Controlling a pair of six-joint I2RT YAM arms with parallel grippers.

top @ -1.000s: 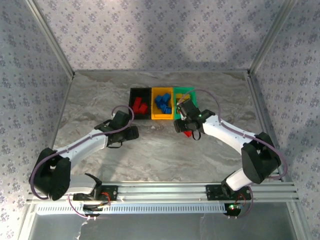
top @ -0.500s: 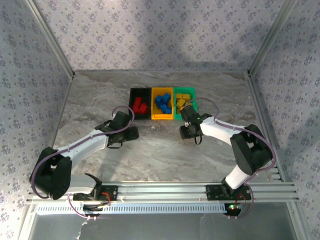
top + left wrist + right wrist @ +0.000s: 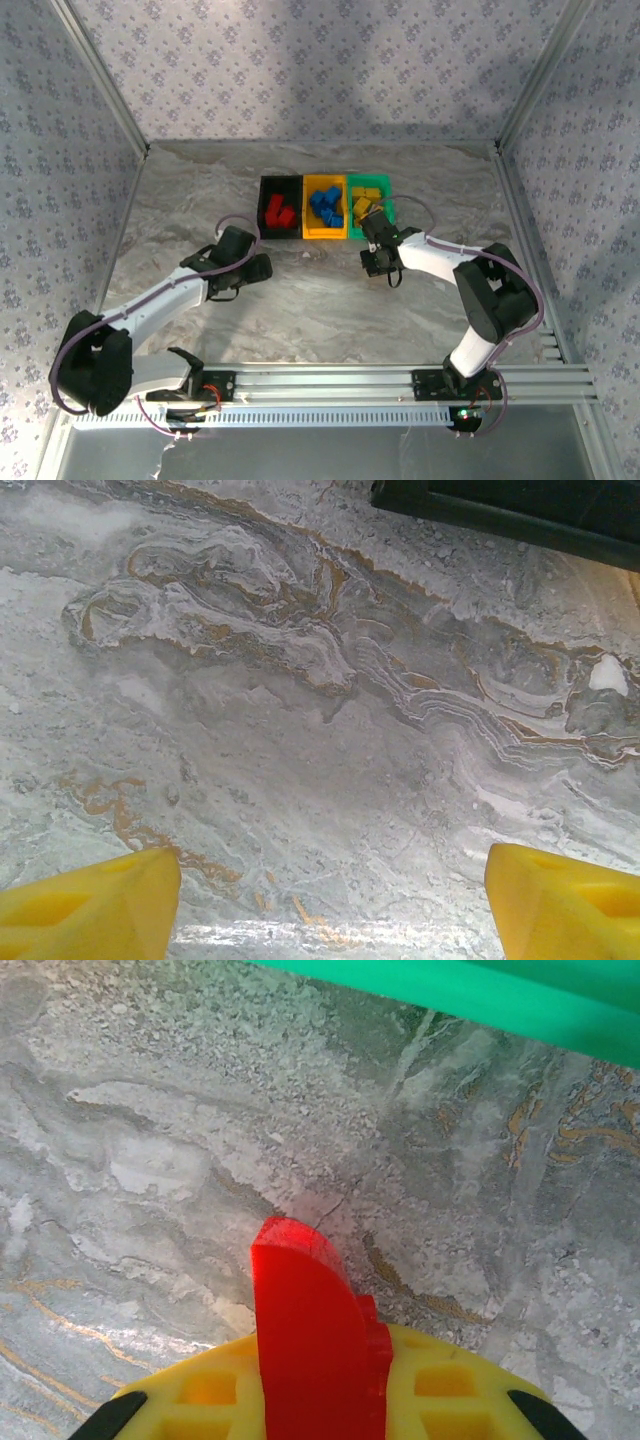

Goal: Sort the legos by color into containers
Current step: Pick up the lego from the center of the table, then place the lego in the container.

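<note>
We see three bins set side by side in a row at the middle of the tabletop (image 3: 200, 190), toward its far edge, their walls touching. The black bin (image 3: 267, 184) stands on the left and holds red bricks (image 3: 278, 212). The yellow-orange bin (image 3: 325, 238) is in the middle and holds blue bricks (image 3: 325, 205). The green bin (image 3: 385, 182) is on the right and holds yellow bricks (image 3: 362, 205).

The right end effector (image 3: 372, 262) hangs over the tabletop just in front of the green bin's near wall. In the right wrist view we find it closed on a single red brick (image 3: 310, 1340). The brick is clamped between the yellow fingers (image 3: 450, 1395) and sticks out past their tips toward the marbled surface. The green wall runs across the top of that view, near the brick but apart from it. We cannot tell whether the brick touches the tabletop.

The left end effector (image 3: 325, 910) sits over bare tabletop in front of the black bin and a little to its left. Its jaws are spread wide, one yellow fingertip (image 3: 90, 915) at each lower corner of the left wrist view, and we see nothing between them but the marbled surface. A dark edge of the black bin crosses the upper right corner of that view.

In the overhead view the two arms reach in from their bases at the near edge, and the two end effectors are well apart.
</note>
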